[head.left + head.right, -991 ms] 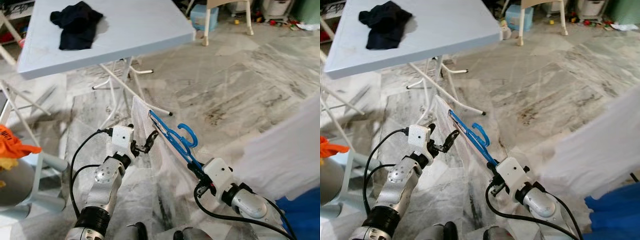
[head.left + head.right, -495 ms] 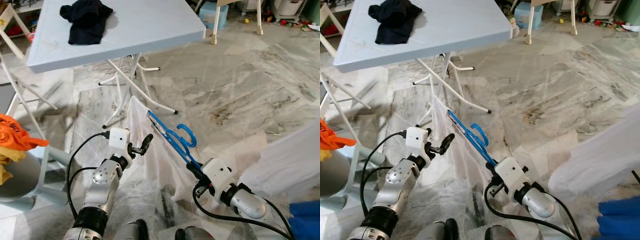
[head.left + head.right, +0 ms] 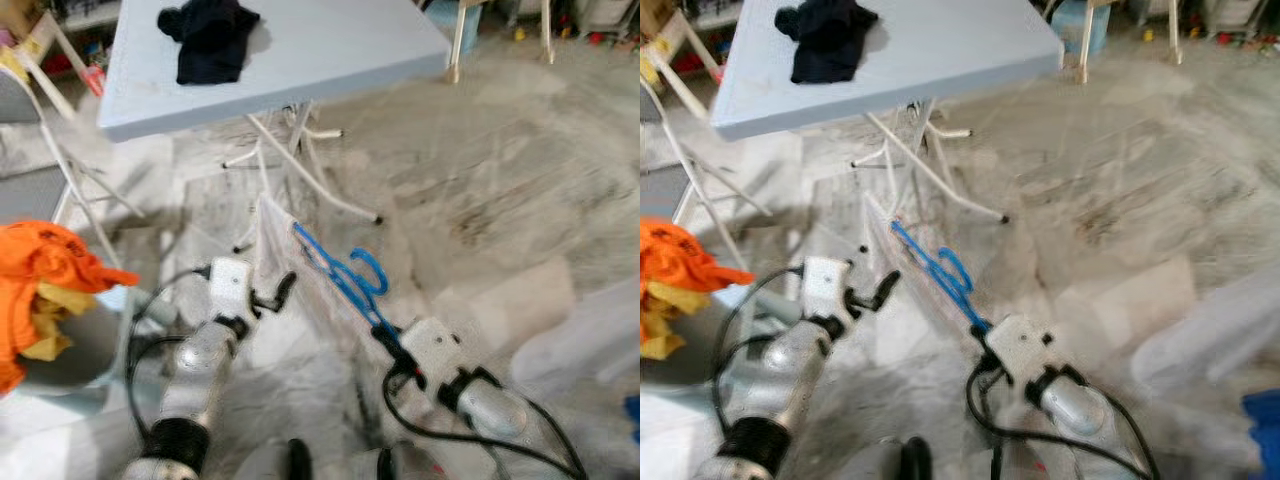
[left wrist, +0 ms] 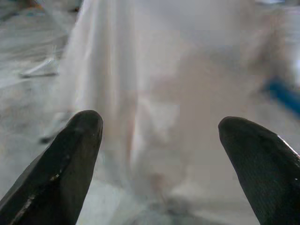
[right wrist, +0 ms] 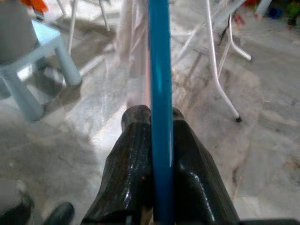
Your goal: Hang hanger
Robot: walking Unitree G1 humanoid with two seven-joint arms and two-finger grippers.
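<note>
A blue plastic hanger carries a thin white garment and is held up over the marble floor. My right gripper is shut on the hanger's lower end; in the right wrist view the blue bar runs between the clamped black fingers. My left gripper is open just left of the white cloth, its fingertips close to the fabric. The left wrist view has both fingers spread wide with the white cloth hanging ahead of them.
A light blue folding table with a dark garment on it stands ahead, its white legs just beyond the hanger. Orange and yellow clothes lie in a grey tub on the left. White fabric hangs at the right edge.
The whole view has shifted and blurred as the camera moved, shifting the table and the orange clothes to the right. Both grippers have moved, the right still shut on the hanger and the left still open by the cloth.
</note>
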